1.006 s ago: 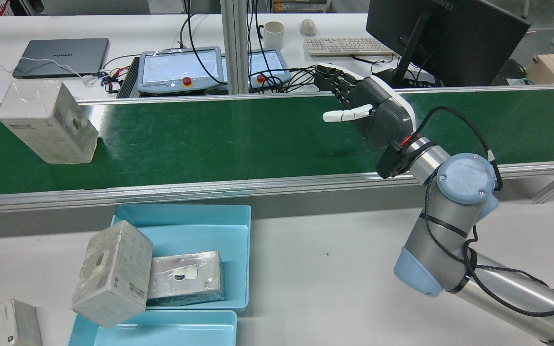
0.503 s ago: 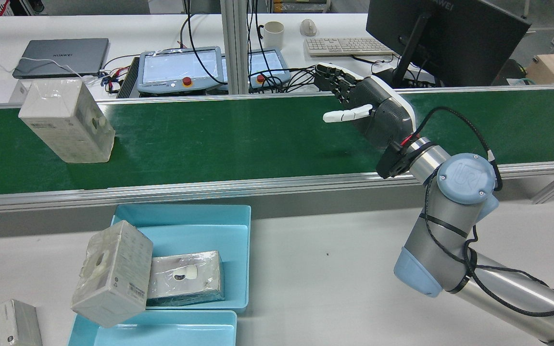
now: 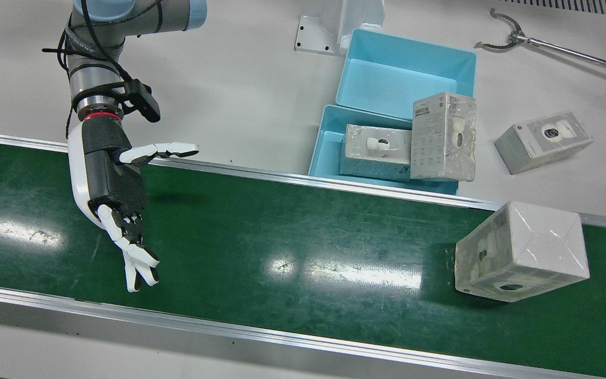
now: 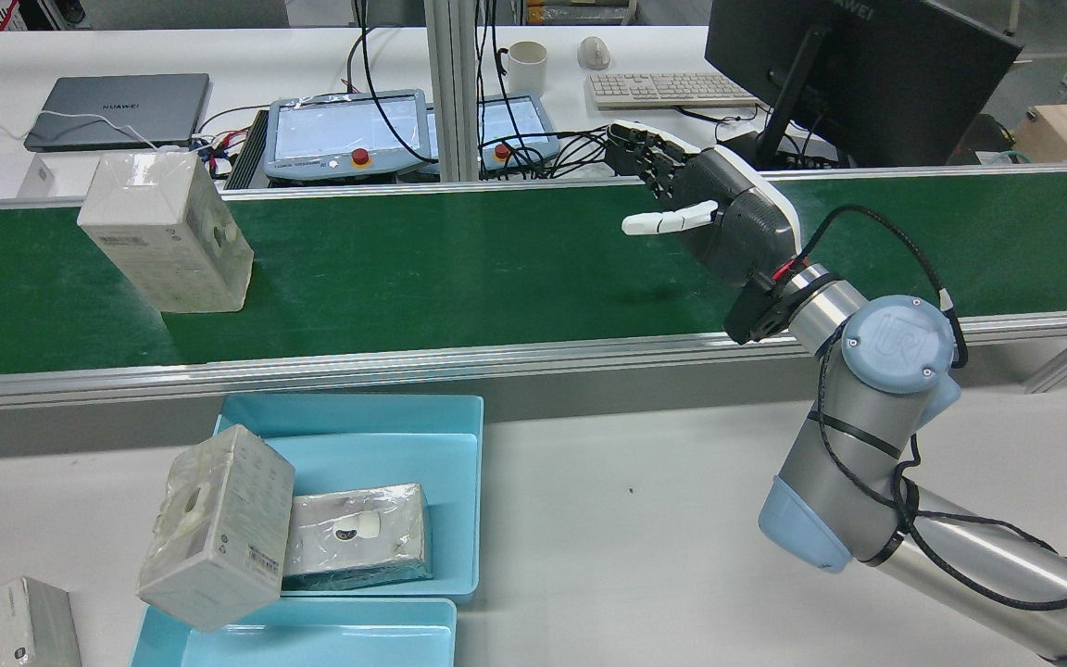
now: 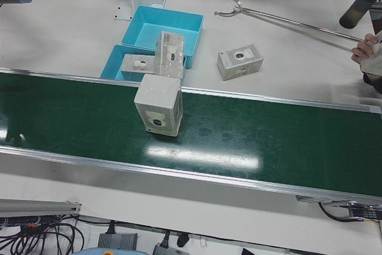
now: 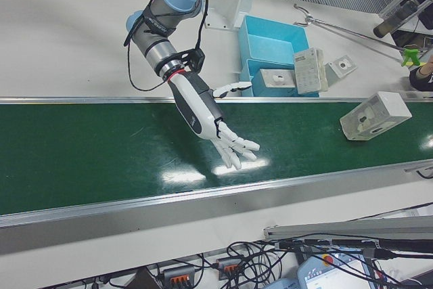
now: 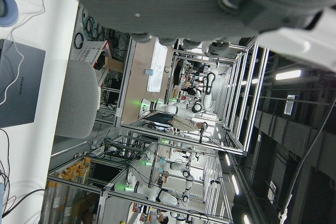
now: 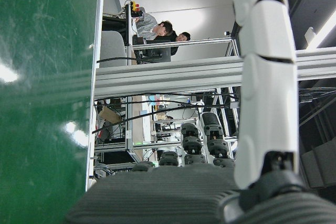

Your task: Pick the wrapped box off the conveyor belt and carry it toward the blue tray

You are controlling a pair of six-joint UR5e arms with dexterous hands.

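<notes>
wrapped box (image 4: 166, 232) on belt, right hand (image 4: 728, 222) spread, hovering

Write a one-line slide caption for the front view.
Open right hand waits above the green conveyor belt as a wrapped box rides it, near the blue tray already holding boxes.

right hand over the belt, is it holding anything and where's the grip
Nothing is held. The right hand hangs open over the belt, fingers spread, and the wrapped box stands apart from it, further along the belt.
</notes>
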